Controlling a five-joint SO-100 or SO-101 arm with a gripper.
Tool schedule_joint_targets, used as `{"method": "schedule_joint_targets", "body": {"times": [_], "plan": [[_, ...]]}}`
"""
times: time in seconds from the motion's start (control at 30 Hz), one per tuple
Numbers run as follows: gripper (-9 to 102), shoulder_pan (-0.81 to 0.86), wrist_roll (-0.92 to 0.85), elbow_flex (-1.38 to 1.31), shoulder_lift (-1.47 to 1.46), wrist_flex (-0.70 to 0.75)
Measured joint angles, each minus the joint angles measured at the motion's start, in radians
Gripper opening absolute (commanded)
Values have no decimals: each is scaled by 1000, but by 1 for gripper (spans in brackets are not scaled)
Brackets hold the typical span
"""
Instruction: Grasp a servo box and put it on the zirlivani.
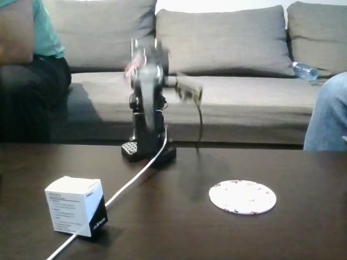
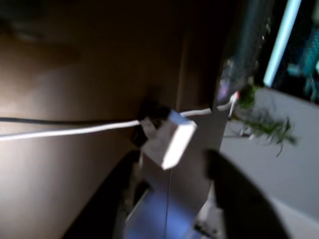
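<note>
The claw point(image 1: 190, 92) is raised well above the table point(image 1: 173, 227), about straight above the arm's base in the fixed view, and blurred. Nothing appears to be in it, but how far its jaws stand apart I cannot tell; in the wrist view the dark shape at lower right point(image 2: 244, 199) is probably 1 finger, too smeared to judge.

The servo box point(image 1: 76, 206) stands on the table at the near left of the fixed view, well apart from the claw, with the white cable point(image 1: 135, 173) running just beside it. The zirlivani point(image 1: 242, 196) lies flat to the right, bare and apart from the box.

The box looks like light, stiff cardboard with smooth faces. It would probably slip if pinched by a corner, so squeezing 2 opposite flat sides seems best.

Small print covers its white front and black side, too fine to read.
</note>
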Motion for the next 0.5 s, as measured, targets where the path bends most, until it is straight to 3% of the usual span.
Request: {"method": "schedule_joint_targets", "body": {"times": [0.33, 0.5], "plan": [[22, 126, 87, -853, -1075, 305], [22, 219, 91, -1266, -1582, 354]]}}
